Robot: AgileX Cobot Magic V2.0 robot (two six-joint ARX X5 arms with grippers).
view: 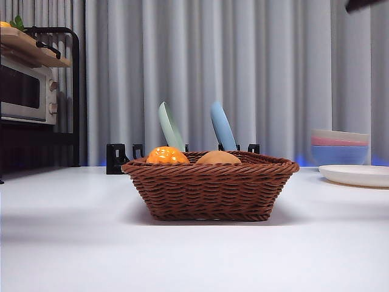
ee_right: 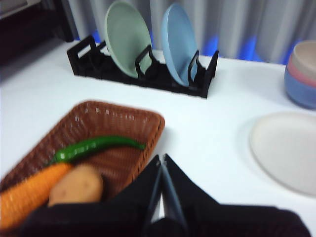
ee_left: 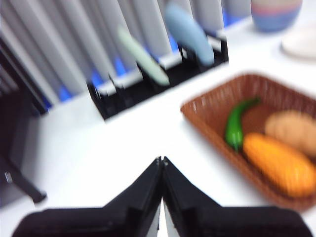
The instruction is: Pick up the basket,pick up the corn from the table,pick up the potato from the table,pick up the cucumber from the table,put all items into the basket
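Note:
The brown wicker basket [view: 209, 188] stands on the white table [view: 73, 243] at the middle. The orange corn [view: 166, 156] and the tan potato [view: 217, 158] peek over its rim. In the wrist views the basket [ee_left: 207, 106] [ee_right: 148, 121] holds the corn [ee_left: 279, 163] [ee_right: 27, 190], the potato [ee_left: 294, 129] [ee_right: 76, 185] and the green cucumber [ee_left: 236, 123] [ee_right: 96, 146]. My left gripper [ee_left: 161, 160] is shut and empty, above the table beside the basket. My right gripper [ee_right: 161, 158] is shut and empty, high above the table to the right of the basket. A black arm tip [view: 364, 5] shows at the front view's top right corner.
A black dish rack [view: 115, 159] with a green plate [view: 171, 126] and a blue plate [view: 223, 126] stands behind the basket. Stacked bowls [view: 340, 146] and a white plate [view: 358, 175] sit at the right. A toaster oven [view: 27, 91] on a shelf is at the left.

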